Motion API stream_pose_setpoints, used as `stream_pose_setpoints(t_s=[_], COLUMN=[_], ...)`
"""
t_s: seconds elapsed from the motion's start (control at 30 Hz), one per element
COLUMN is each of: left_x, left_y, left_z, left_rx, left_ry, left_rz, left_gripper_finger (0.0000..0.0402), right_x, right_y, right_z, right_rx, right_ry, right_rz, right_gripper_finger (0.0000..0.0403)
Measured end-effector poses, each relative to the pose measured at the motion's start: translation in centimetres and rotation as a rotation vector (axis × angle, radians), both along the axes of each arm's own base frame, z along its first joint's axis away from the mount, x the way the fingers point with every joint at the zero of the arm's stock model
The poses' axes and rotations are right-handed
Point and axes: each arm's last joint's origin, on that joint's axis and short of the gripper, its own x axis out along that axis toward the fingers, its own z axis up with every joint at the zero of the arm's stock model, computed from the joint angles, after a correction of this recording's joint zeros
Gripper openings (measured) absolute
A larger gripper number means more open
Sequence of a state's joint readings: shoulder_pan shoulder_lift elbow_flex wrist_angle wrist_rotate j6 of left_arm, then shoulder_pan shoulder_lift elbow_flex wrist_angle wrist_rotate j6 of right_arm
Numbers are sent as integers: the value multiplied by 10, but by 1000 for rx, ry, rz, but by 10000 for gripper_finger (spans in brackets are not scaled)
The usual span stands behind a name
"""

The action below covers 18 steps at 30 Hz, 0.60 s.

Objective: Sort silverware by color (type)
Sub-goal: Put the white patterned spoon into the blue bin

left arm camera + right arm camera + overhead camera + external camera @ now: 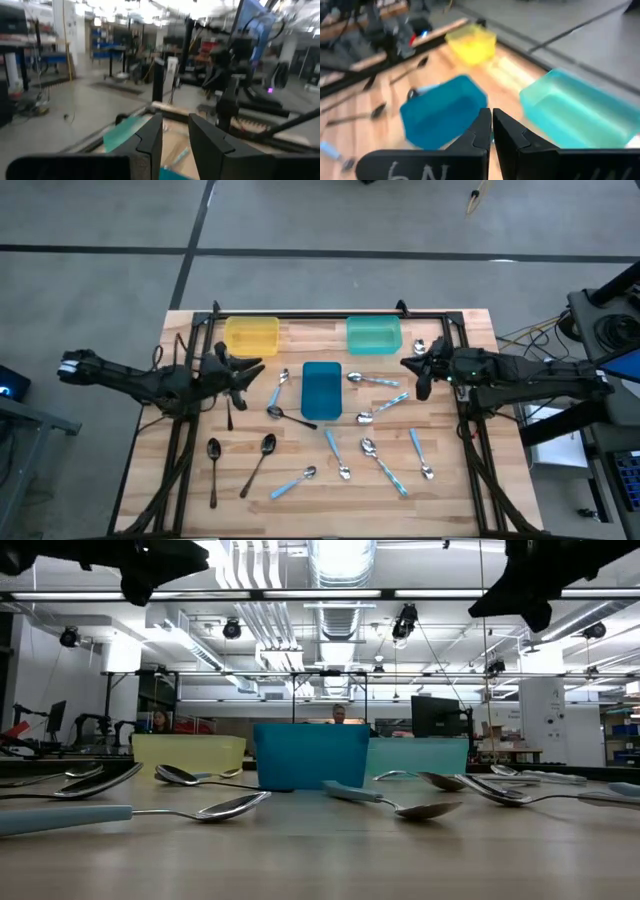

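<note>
Both dark arms reach inward from opposite sides, held up off the surface and roughly level. The left gripper (243, 370) sits at the left side with its fingers (150, 142) parted by a narrow gap and nothing between them. The right gripper (412, 370) sits at the right side, its fingers (482, 131) pressed together and empty.

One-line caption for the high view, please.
Spoons scattered around three empty trays; left gripper and right gripper hover, nothing held.
</note>
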<state>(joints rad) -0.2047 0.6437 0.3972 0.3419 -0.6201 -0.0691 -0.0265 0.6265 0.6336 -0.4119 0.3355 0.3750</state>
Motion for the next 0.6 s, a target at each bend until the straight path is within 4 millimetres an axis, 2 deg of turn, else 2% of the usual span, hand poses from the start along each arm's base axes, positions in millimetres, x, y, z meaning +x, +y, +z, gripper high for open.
stream_pose_setpoints(t_s=[0.13, 0.33, 0.6], left_x=[-1, -5, 3], left_y=[0, 1, -2], left_z=[11, 19, 19], left_rx=[-88, -229, -262], left_ry=[99, 302, 415], left_rz=[-5, 33, 30], left_gripper_finger=[76, 76, 76], right_x=[9, 26, 44], right_y=[2, 6, 11], right_z=[3, 5, -12], right_rx=[49, 265, 541], right_ry=[24, 24, 150], right_rz=[69, 115, 138], right_gripper_finger=[9, 9, 9])
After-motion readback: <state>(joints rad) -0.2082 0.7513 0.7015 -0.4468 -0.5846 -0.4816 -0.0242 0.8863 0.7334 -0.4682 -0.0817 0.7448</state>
